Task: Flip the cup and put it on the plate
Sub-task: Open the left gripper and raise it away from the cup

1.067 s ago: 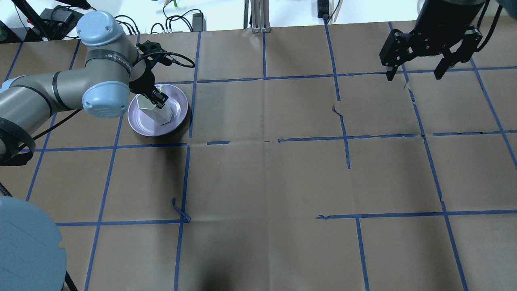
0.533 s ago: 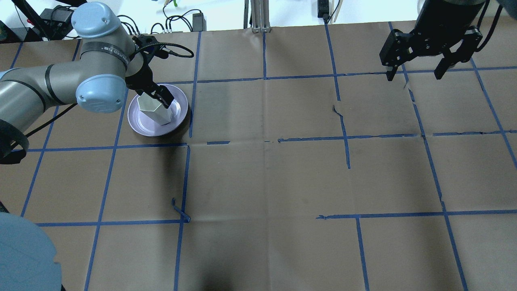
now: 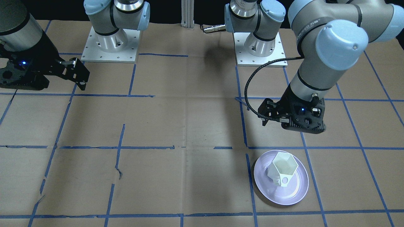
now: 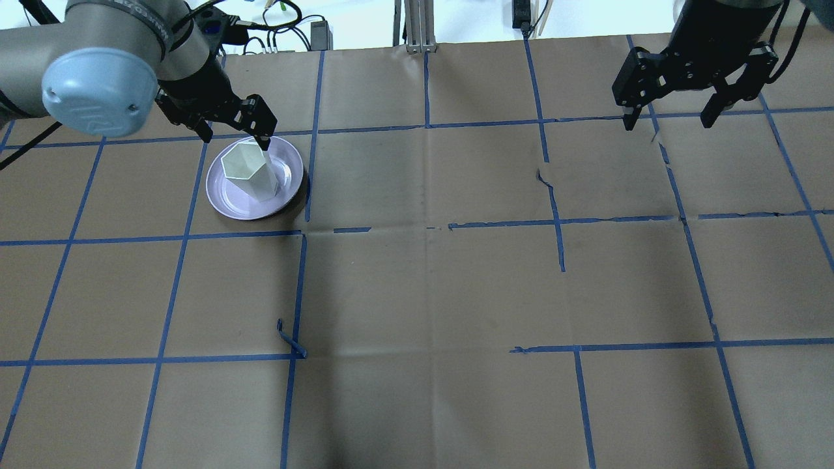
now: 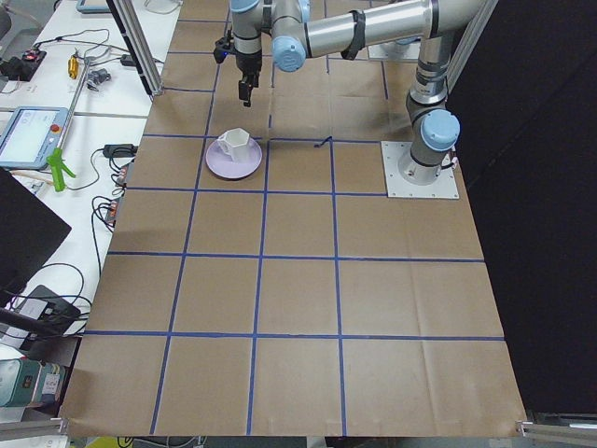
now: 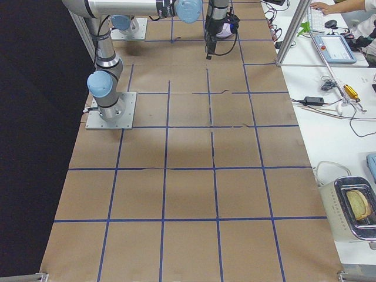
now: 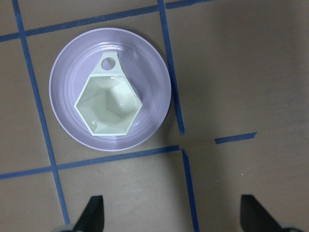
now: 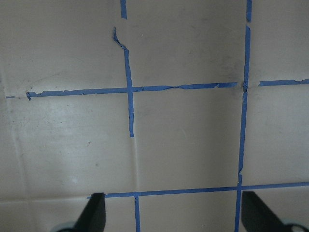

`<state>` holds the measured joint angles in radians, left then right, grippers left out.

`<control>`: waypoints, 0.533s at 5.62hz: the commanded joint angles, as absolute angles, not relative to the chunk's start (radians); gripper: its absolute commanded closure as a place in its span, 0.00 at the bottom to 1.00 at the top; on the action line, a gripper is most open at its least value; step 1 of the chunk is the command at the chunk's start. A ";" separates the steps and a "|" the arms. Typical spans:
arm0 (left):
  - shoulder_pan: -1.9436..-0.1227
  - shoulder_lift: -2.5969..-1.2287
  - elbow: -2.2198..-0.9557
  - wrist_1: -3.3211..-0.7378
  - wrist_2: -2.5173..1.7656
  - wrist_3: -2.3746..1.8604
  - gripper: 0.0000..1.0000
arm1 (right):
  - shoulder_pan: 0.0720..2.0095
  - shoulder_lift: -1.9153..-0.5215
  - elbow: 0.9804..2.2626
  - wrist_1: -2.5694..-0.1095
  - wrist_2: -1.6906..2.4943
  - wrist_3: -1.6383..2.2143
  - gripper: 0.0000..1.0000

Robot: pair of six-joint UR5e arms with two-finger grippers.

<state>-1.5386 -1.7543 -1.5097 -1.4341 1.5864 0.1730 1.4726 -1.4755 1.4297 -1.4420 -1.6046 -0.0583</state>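
One upright cup (image 4: 251,172) on plate (image 4: 221,197), left claw (image 4: 234,133) apart

Left gripper (image 4: 233,130) hangs raised at the far left, pointing straight down, jaws spread wide. Right gripper (image 4: 669,119) hangs at the far right, jaws likewise wide apart.
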 commanded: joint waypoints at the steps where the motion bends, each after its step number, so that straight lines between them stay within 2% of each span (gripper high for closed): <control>1: -1.569 -1.671 -1.437 -1.630 1.580 0.095 0.01 | 1.473 -1.476 1.430 -1.442 -1.605 -0.058 0.00; 3: -1.571 -1.625 -1.459 -1.638 1.545 0.080 0.01 | 1.473 -1.476 1.430 -1.442 -1.605 -0.058 0.00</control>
<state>-1.5697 -1.6480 -1.4530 -1.6302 1.5531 0.0846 1.4726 -1.4757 1.4297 -1.4420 -1.6046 -0.0583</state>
